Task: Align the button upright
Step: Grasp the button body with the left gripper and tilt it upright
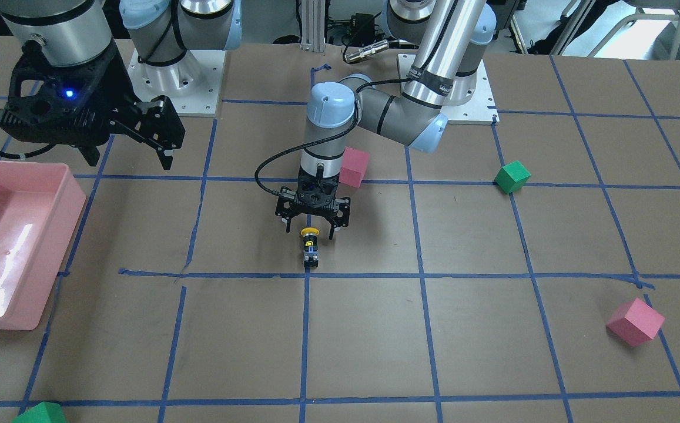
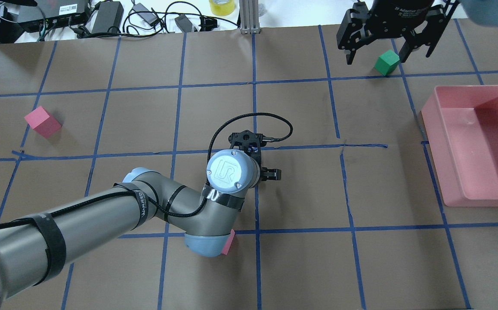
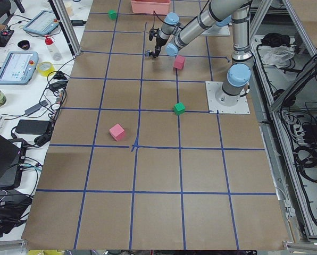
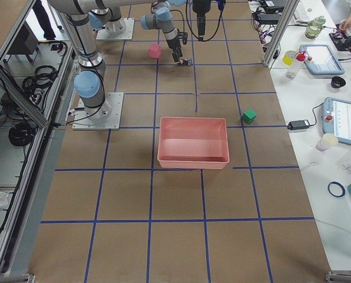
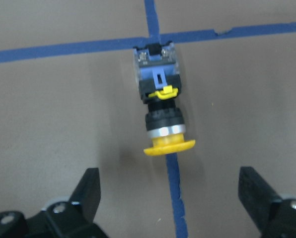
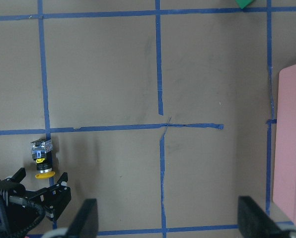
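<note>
Button (image 1: 310,245), front-facing view: it lies on its side just beside a blue tape crossing (image 1: 306,274), on the robot's side of it. The base is nearest the crossing and the yellow cap points away from it. The left gripper (image 1: 311,230) hangs over the cap end, jaws spread wide, holding nothing.

Overhead view: the left arm (image 2: 102,215) hides both the button and the crossing.

Left wrist view: the long axis follows the tape line running off the crossing. The grey-blue block touches the crossing, and the cap faces the fingers without touching them.

Right wrist view: the right gripper (image 6: 168,225) hovers well apart from the crossing, wide open and empty.

The button looks light, rigid and hard. The round black barrel may roll or slip, so the flat-sided block seems the steadier place to grip.
</note>
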Robot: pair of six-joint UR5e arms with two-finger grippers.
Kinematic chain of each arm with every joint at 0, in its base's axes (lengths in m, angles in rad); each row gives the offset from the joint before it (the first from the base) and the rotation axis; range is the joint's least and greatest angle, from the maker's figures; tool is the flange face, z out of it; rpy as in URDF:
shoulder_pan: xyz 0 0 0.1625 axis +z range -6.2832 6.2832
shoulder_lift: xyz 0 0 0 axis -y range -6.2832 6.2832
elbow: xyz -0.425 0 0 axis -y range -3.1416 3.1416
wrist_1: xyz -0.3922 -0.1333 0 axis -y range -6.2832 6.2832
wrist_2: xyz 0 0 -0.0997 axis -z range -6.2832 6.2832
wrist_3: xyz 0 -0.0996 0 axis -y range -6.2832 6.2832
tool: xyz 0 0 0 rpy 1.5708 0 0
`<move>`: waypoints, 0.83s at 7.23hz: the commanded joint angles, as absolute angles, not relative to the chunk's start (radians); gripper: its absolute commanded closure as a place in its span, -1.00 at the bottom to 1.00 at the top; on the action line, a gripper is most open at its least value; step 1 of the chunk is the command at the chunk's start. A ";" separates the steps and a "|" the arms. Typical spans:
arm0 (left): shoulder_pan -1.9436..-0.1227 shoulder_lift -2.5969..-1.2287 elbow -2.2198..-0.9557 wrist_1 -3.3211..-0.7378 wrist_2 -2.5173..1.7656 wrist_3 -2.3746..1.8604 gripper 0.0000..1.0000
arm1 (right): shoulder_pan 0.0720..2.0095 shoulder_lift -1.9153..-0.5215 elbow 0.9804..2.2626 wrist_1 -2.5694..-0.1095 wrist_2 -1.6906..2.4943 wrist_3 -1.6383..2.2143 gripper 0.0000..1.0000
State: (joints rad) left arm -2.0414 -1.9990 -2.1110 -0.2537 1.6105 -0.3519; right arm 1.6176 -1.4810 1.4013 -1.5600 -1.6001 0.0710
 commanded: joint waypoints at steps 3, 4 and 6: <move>-2.042 -2.003 -2.108 -0.279 1.600 -0.354 1.00 | 1.614 -1.477 1.414 -1.563 -1.592 0.072 -1.00; -2.042 -1.996 -2.100 -0.317 1.600 -0.360 1.00 | 1.614 -1.477 1.414 -1.562 -1.592 0.075 -1.00; -2.042 -1.962 -2.030 -0.514 1.545 -0.476 1.00 | 1.614 -1.479 1.416 -1.562 -1.592 0.078 -1.00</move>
